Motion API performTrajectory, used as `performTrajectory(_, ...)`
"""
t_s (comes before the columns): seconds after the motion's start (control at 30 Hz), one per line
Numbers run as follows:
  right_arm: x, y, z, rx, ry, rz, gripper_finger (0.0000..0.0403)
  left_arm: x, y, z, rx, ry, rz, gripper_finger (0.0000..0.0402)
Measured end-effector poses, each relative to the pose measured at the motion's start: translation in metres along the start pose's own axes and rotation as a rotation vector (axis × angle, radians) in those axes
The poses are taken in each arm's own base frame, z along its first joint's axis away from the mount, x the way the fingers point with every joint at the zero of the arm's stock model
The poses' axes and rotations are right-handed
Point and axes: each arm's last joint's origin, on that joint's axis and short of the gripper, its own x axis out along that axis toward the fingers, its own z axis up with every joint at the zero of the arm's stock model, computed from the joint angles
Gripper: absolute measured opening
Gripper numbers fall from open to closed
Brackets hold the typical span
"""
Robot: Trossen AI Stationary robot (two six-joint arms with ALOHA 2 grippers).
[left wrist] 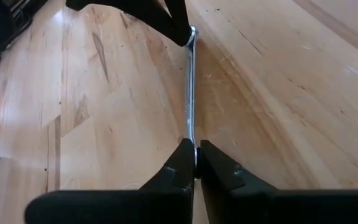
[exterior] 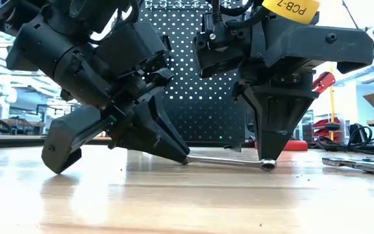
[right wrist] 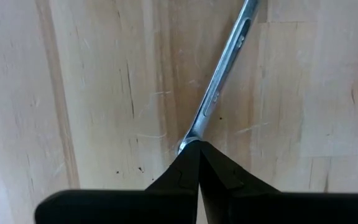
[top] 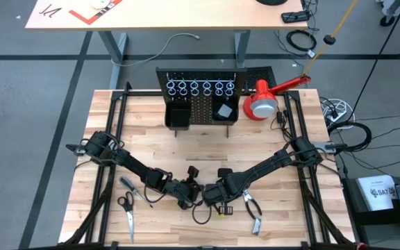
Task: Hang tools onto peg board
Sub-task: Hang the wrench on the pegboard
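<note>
1. The left tool [left wrist: 196,163] was pinched on one end of the silver wrench [left wrist: 190,87], its dark fingers closed against the thin shank low over the desk [top: 151,132].
2. The right tool [right wrist: 197,149] had its fingers pressed together, their tips at the wrench's other end; whether they clamped it or only pinned it could not be told.
3. In the low view the wrench [exterior: 229,161] lay almost flat between the two tools, the end at the left tool [exterior: 174,155] raised slightly and the ring end by the right tool [exterior: 268,159] down on the wood.
4. The step in hand looked like the pick-up of the wrench, near the desk's front edge and well apart from the peg board [top: 200,97] at the far side.
5. The next move would likely call for lifting the wrench clear and carrying it to the silver rings [top: 200,87], keeping the slim, slippery steel from twisting in the grip.
6. The wrench was polished, narrow and flat with a recessed shank; the desk was pale butcher-block wood, lightly scratched.
7. The black-handled scissors [top: 127,212], the screwdriver [top: 132,189] and the pliers [top: 253,212] lay unhung on the desk.
</note>
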Motion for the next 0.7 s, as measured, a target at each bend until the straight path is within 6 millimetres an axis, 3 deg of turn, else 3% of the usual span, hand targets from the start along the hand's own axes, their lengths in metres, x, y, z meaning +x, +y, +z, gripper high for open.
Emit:
performTrajectory(0.4, 0.000, 0.000, 0.000, -0.005, -0.012, -0.019, 0.0003, -0.001, 0.004, 0.007, -0.038, 0.017, -0.016, 0.0015)
performTrajectory(0.7, -0.020, 0.007, -0.001, -0.049, -0.142, -0.104, 0.0061, 0.000, 0.009, 0.021, -0.038, 0.046, -0.027, 0.0015)
